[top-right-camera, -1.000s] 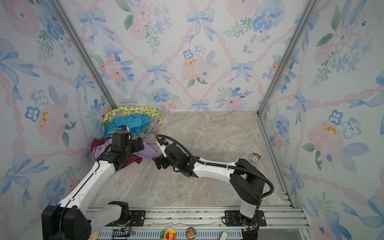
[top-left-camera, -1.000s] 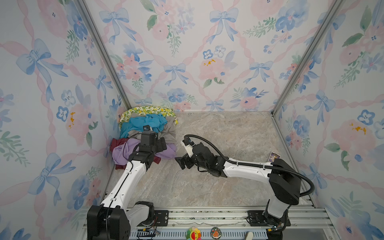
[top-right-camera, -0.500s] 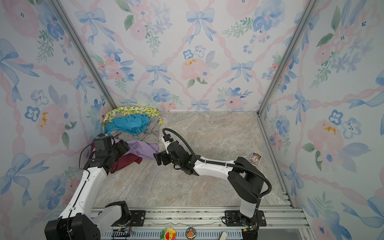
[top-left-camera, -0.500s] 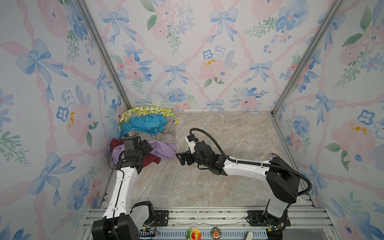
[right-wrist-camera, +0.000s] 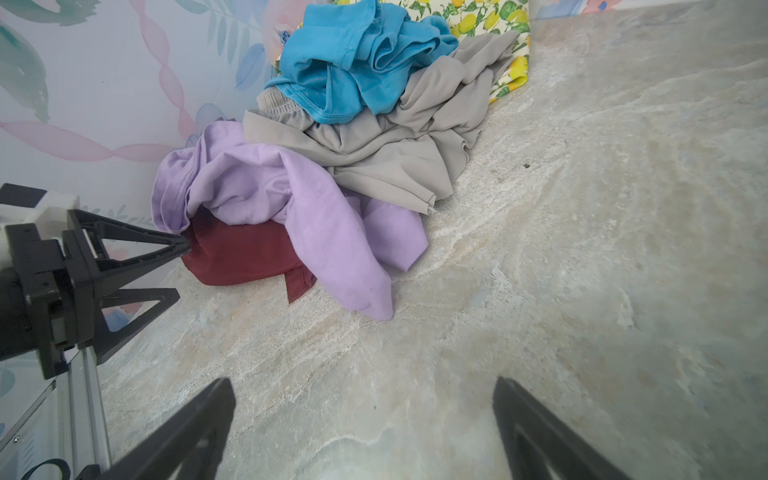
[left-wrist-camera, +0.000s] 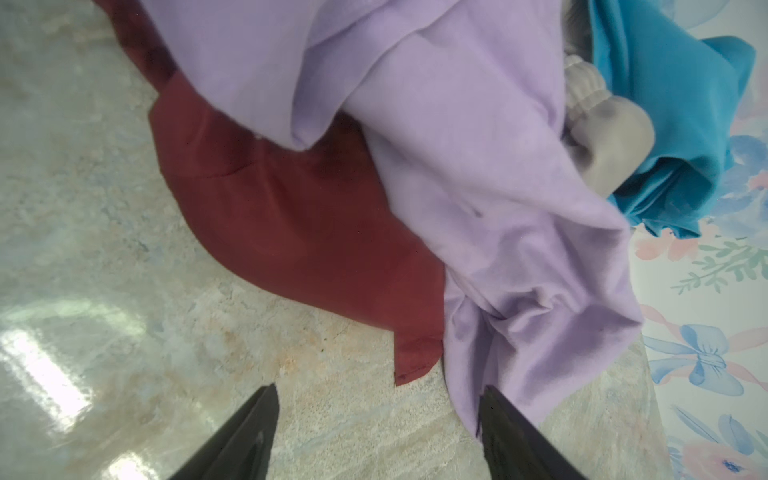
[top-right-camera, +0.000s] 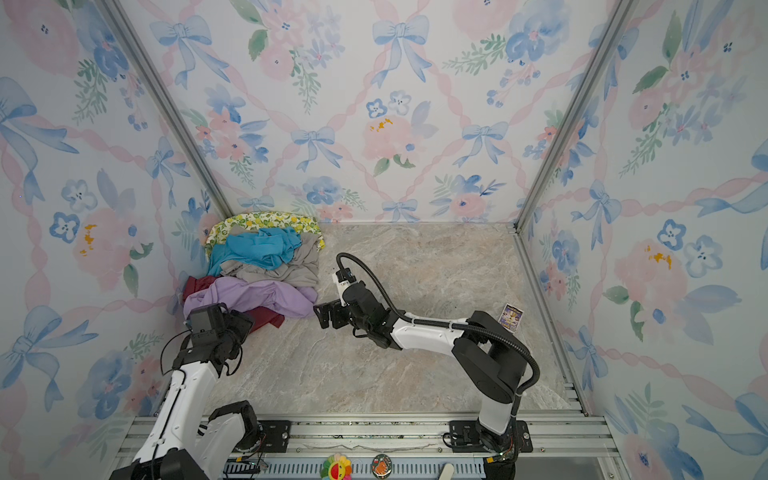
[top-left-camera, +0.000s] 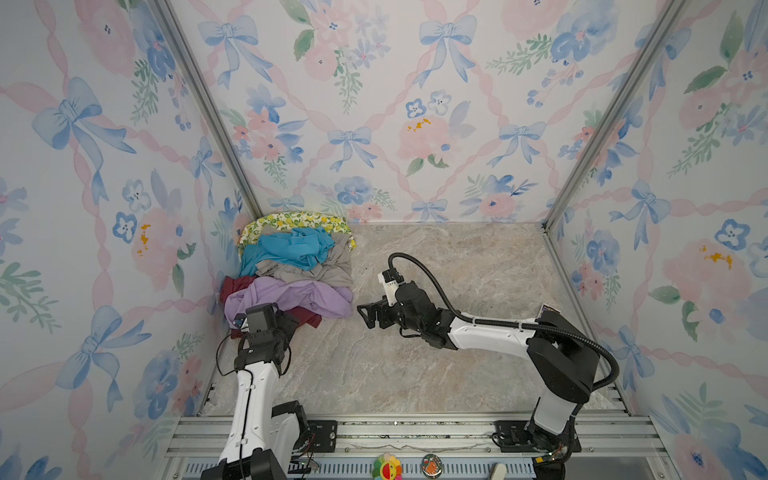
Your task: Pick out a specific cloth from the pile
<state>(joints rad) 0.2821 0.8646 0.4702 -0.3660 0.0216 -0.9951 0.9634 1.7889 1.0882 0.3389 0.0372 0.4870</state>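
1. Maroon cloth (left-wrist-camera: 299,232) lies at the bottom of the pile (top-left-camera: 299,266), on the tabletop (top-left-camera: 415,365).
2. Lavender cloth (right-wrist-camera: 316,208) drapes over it; teal cloth (right-wrist-camera: 357,62) and grey cloth (right-wrist-camera: 407,158) lie behind.
3. Left hand (left-wrist-camera: 376,432) gapes wide, empty, at its edge.
4. Right hand (right-wrist-camera: 361,432) wide, empty, nearby.

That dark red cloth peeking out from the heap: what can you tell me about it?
The maroon cloth is plain, smooth fabric with a faint sheen, lying flat on the marble-look tabletop at the bottom of the pile. The lavender cloth is draped over most of it, so only its near edge, a part by the wall and a small hemmed corner flap stick out. The left gripper hovers open just before that corner, not holding it. Its full shape stays hidden.
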